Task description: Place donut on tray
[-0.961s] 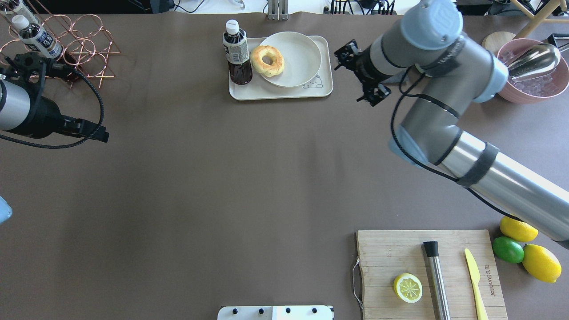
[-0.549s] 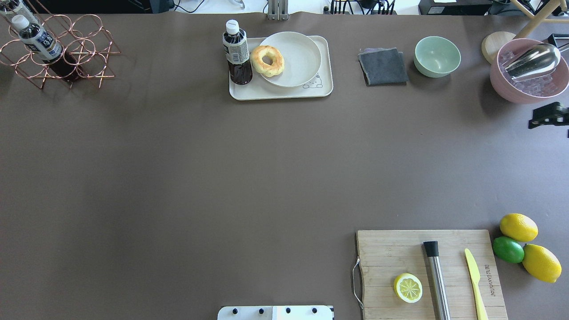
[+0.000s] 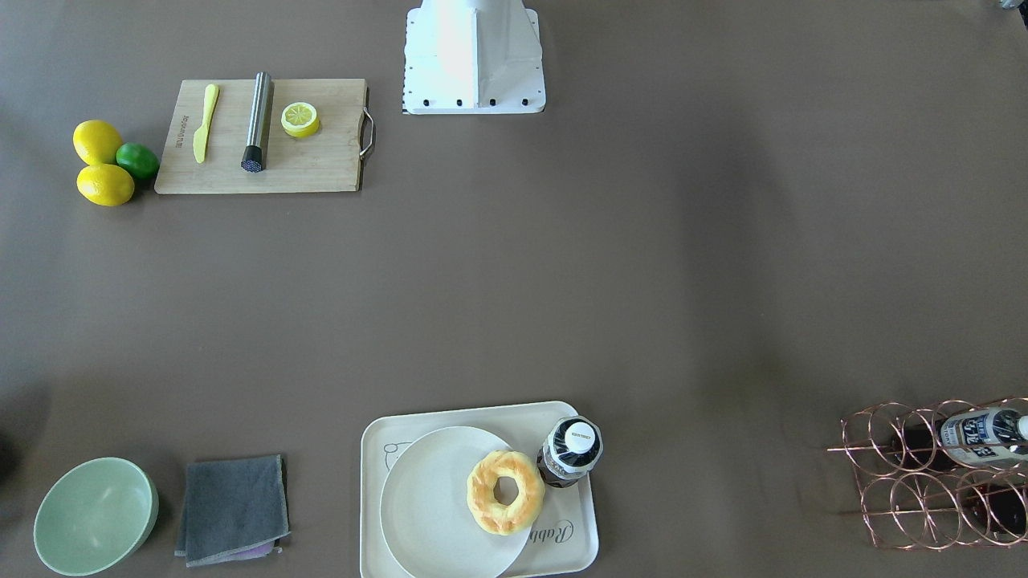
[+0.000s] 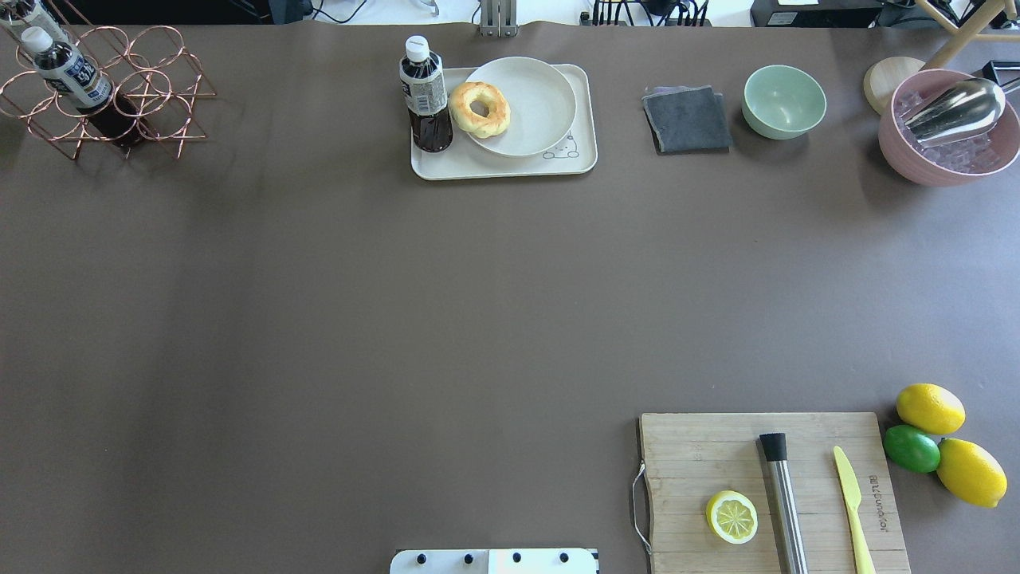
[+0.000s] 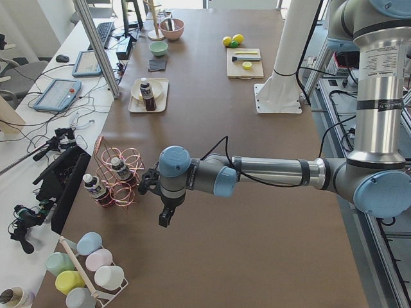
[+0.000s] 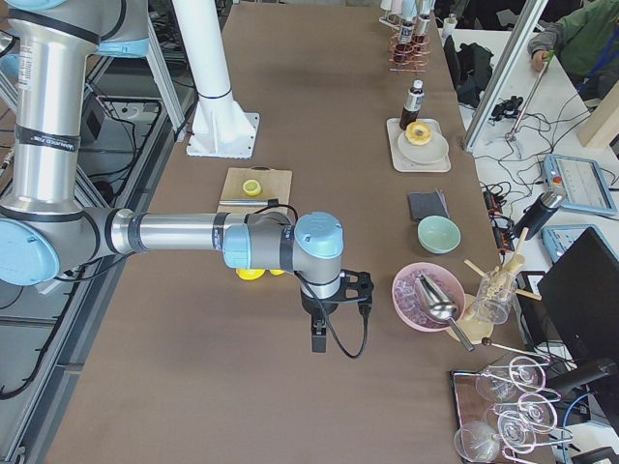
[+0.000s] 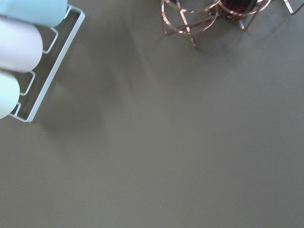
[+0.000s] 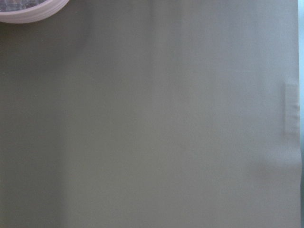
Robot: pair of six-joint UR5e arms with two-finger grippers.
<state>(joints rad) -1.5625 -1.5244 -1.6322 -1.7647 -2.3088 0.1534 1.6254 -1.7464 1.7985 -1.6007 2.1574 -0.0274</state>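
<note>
The task looks as good as finished. The donut (image 4: 479, 109) sits in the upper centre of the overhead view. It lies flat on a round off-white plate (image 4: 534, 104), which in turn stands on the tray (image 4: 478, 166). So the donut rests inside the tray's rim, carried by the plate rather than by the tray's own floor. In the front-facing view, at the bottom centre, its right side reaches slightly past the plate's edge towards a dark bottle (image 4: 426, 100). The bottle stands upright on the same tray, just beside the donut; whether the two touch cannot be told.

Nothing holds the donut. The left claw (image 5: 164, 221) hangs over the bare table (image 4: 319, 319) near the copper wire rack (image 5: 119, 176), well apart from the tray. The right claw (image 6: 318, 343) hangs near the pink bowl (image 6: 426, 295), also well apart from it. Each shows in a side view only, so whether either is open or closed cannot be told. Neither wrist view shows the fingers.

The donut is a ring with a twisted, ridged surface and a small centre hole. It is golden-brown on the ridges and pale yellow in the grooves, and it looks whole and undented. Judging from this, at most a check of its seat on the plate remains.
</note>
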